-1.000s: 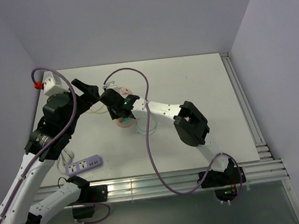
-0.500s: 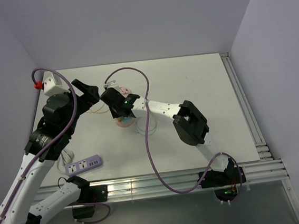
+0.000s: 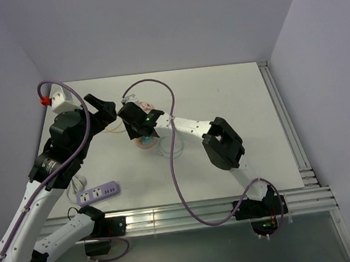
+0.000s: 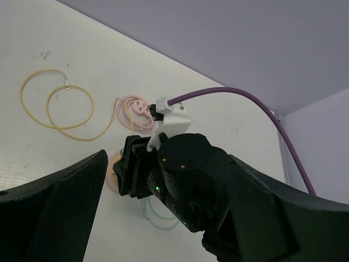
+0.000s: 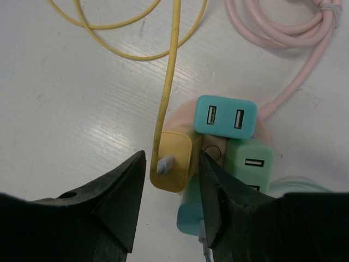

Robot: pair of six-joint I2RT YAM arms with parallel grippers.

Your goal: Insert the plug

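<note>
The yellow plug (image 5: 174, 159), with its yellow cable (image 5: 169, 71), sits upright in the round pink socket hub (image 5: 264, 130). My right gripper (image 5: 172, 164) reaches down to it at a slant, open. One finger stands on each side of the plug, with a clear gap on the left side. From above, the right gripper (image 3: 139, 133) covers most of the hub (image 3: 144, 144). My left gripper (image 4: 169, 213) is wide open and holds nothing. It hovers just left of the right wrist (image 3: 101, 107).
A teal charger (image 5: 226, 115), a green charger (image 5: 248, 161) and another teal one (image 5: 190, 215) crowd the same hub. A pink cable (image 5: 272, 33) coils behind it and a pale teal coil (image 3: 170, 147) lies to its right. A purple power strip (image 3: 98, 193) lies near the front left.
The right gripper has edged very slightly to the right over the hub. The left arm has hardly moved.
</note>
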